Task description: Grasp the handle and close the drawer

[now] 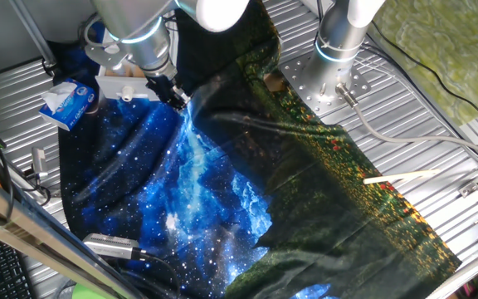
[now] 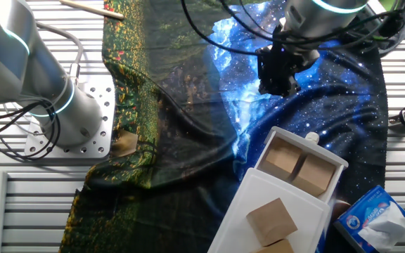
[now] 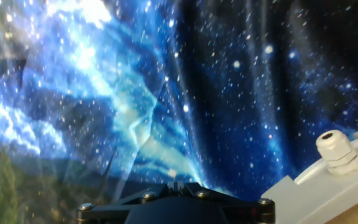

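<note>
— Gripper (image 2: 278,79) hangs over the starry cloth (image 2: 308,133), upper middle of the other fixed view. See it? Dark block, nothing in it.

— I see it. Fingers spread or together?

— Together. In both fixed views it's a black lump, but the hand view shows the fingers closed together at the bottom edge.

— Where's the drawer?

— Drawer (image 2: 297,169) sits lower right in that same view, pulled out of its white case (image 2: 259,218), tan blocks showing inside. The handle (image 2: 312,138) is the little white knob on its front, facing up the frame toward the gripper.

— So they're apart.

— Yes, near but not touching. In the hand view the handle (image 3: 335,149) is at the right edge, lower down, off to the side of where the hand points.

— Then it's only the approach so far.

— I'd say so. Grasp not made, drawer plainly open.

— What's needed next?

— By my reckoning, open the fingers, shift toward the lower right of the hand view until the knob is centred between the fingers, come down, close on it, then push the drawer back into the case. The knob is small, so lining up matters.

— And the tissue packet (image 2: 373,219)?

— Bottom right corner, beside the case, out of the way.
</note>
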You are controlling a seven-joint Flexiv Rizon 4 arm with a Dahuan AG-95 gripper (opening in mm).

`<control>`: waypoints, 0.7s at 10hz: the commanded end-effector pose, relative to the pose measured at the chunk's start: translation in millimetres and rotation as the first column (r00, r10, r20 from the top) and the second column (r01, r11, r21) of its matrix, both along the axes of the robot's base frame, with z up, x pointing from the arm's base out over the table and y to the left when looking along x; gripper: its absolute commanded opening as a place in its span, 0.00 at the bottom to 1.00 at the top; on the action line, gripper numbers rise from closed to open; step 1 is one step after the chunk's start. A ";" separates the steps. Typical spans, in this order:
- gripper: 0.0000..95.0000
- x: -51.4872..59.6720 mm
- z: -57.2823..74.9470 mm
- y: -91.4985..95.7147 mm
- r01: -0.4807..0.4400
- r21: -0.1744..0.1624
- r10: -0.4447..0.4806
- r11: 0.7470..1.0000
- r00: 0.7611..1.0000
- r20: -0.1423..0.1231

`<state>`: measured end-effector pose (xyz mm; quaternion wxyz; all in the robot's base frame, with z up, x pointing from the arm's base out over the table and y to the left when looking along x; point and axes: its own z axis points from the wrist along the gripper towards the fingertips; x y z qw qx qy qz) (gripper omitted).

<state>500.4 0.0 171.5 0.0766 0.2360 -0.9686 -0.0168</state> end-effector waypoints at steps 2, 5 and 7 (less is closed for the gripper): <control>0.00 -0.5 -0.1 0.2 -0.011 0.001 0.011 1.000 1.000 0.013; 0.00 -0.4 0.0 0.2 -0.054 -0.004 0.054 0.999 0.998 0.023; 0.00 -0.4 0.0 0.2 -0.116 -0.018 0.116 0.993 0.993 0.028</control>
